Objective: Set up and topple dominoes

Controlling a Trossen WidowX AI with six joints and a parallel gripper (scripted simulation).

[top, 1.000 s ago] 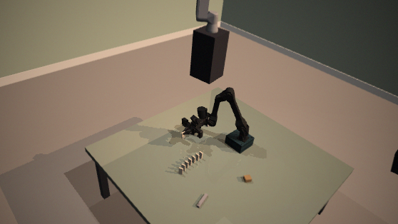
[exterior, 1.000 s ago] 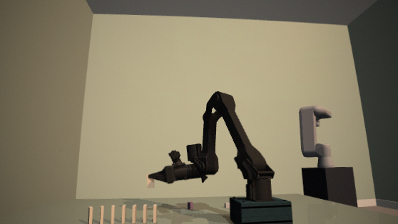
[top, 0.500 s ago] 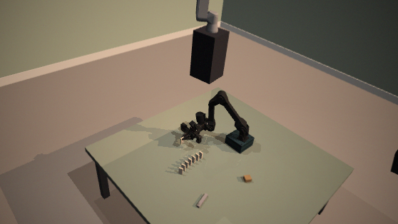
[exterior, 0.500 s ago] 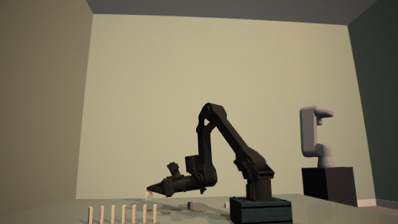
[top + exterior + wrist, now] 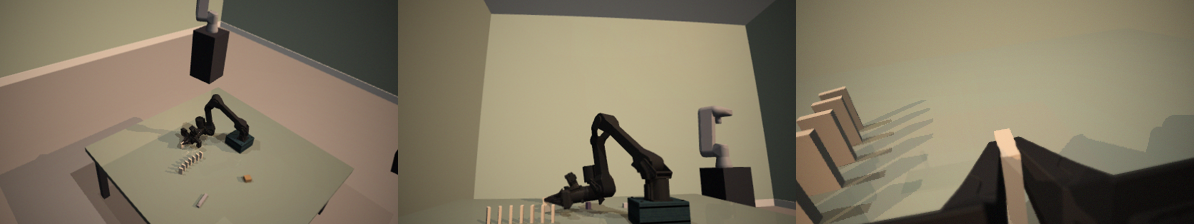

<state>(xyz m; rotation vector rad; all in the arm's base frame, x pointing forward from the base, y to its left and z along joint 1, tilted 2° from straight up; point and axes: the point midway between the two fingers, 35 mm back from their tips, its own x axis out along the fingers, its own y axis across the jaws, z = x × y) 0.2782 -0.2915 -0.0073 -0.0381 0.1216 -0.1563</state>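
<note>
A row of several pale dominoes (image 5: 190, 162) (image 5: 521, 214) (image 5: 828, 130) stands upright on the green table (image 5: 143, 164). My gripper (image 5: 184, 143) (image 5: 547, 200) (image 5: 1005, 147) is shut on one pale domino (image 5: 182, 145) (image 5: 1010, 165). It holds the domino low over the table, behind the row, not in line with it. In the wrist view the row stands to the left of the held domino, a gap away. Another pale domino (image 5: 202, 200) lies flat near the table's front edge.
An orange block (image 5: 247, 178) lies right of the row. The arm's dark base (image 5: 240, 141) (image 5: 658, 210) stands behind the row. A small purple block (image 5: 588, 205) sits near the base. A black pedestal (image 5: 208, 53) (image 5: 727, 185) bears a white arm beyond the table.
</note>
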